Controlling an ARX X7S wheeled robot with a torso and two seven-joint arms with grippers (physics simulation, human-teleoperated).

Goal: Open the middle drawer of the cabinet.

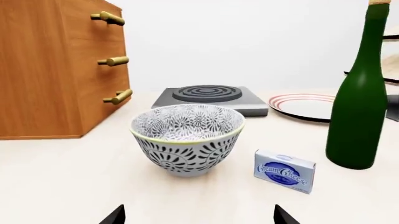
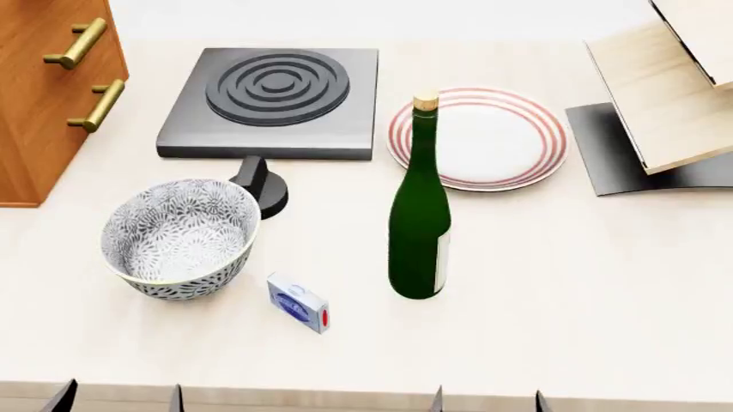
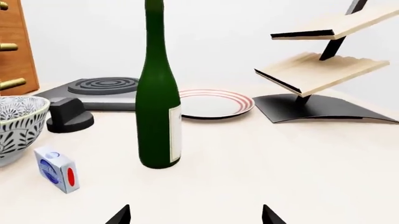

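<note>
Orange-brown wood-grain cabinet (image 2: 40,103) with brass handles. Dark grey stove plate (image 2: 275,101) with black rings. White bowl (image 2: 180,238) covered in black floral pattern. Dark green bottle (image 2: 420,227). White plate (image 2: 479,139) with red rim stripes. Blue-and-white cream cheese box (image 2: 298,302).

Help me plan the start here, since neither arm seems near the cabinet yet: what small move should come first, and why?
Probably bring the left gripper forward, toward the middle drawer's handle. The cabinet sits on the robot's left with all three drawers looking shut, and both grippers are open and far from it. The patterned bowl stands directly ahead of the left gripper, so the path should likely pass beside or over it.
</note>
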